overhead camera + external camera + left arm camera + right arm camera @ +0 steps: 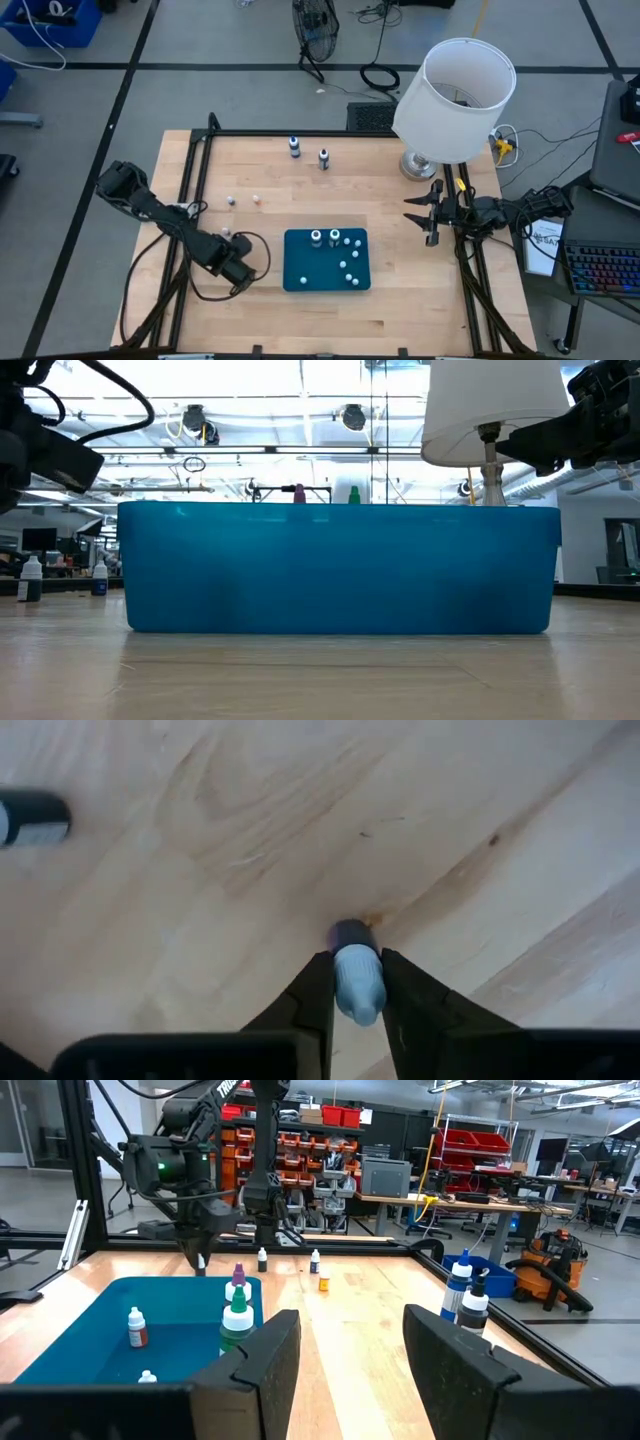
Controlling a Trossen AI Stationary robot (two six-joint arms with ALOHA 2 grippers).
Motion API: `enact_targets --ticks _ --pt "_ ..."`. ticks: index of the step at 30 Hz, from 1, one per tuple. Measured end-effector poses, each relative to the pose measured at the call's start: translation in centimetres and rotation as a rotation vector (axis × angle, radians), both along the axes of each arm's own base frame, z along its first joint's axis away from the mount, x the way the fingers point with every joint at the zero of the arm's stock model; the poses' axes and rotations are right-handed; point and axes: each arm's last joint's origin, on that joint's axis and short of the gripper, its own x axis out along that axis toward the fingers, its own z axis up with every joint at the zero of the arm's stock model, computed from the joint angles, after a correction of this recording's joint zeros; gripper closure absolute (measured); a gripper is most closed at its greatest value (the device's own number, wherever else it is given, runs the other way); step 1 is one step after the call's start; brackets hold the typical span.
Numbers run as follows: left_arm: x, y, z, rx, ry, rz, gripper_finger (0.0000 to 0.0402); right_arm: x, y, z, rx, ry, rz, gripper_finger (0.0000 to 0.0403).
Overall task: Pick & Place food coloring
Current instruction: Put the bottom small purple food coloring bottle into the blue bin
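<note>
My left gripper (238, 270) hangs over the bare wood just off the left edge of the blue bin (300, 275), fingers pointing down, shut on one tiny food coloring bottle (355, 970) with a dark body and a whitish cap. Several more tiny bottles (348, 265) stand in the bin, along with two larger ones (316, 237). Three loose tiny bottles (231, 199) sit on the wood left of the bin. My right gripper (425, 215) waits open near the right edge, beside the lamp, touching nothing. My left gripper pinches the tiny bottle by its whitish cap (358, 988) between the two fingers (312, 995), coming from above and pointing down. The bottle stands upright in the hold, its dark body (350, 933) below the fingertips. Whether its base touches the wood I cannot tell.
A white-shaded lamp (455, 100) stands at the far right corner. Two taller bottles (294, 148) stand near the far edge. Another small bottle (30, 817) shows on the wood close to my left gripper. A black frame rail (190, 180) runs along the table's sides.
</note>
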Motion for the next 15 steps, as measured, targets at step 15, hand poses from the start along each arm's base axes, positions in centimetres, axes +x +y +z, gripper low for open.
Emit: enact_targets --ticks 15 --pt "5.1 -2.2 9.4 0.100 -0.376 -0.495 0.0338 0.0 0.0 0.0 0.000 0.000 0.000 0.0236"
